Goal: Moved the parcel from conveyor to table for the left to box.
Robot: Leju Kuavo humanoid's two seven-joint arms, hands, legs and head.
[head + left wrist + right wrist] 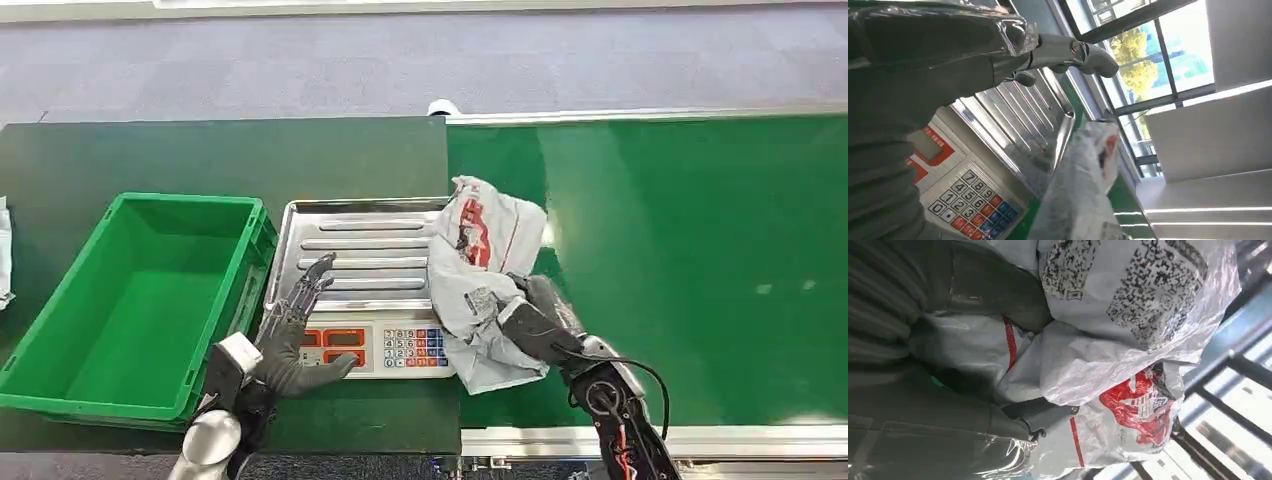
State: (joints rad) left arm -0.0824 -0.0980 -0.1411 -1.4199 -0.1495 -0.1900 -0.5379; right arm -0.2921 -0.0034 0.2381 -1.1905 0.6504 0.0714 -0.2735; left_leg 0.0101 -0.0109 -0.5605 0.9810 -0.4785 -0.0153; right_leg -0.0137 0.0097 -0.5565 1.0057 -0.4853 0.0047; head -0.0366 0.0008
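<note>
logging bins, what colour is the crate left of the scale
Green crate, clearest in the head view.

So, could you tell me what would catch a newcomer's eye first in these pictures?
Probably the crumpled white parcel with red print, gripped by the right hand where the conveyor meets the table, partly over the scale. Next, the green bin left of the scale, and the left hand hovering with fingers spread above the display.

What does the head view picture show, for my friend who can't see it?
The robot's right hand grips a crumpled white parcel held up partly over a silver weighing scale and partly over the green conveyor. Its left hand hovers open over the scale, beside a green box.
</note>
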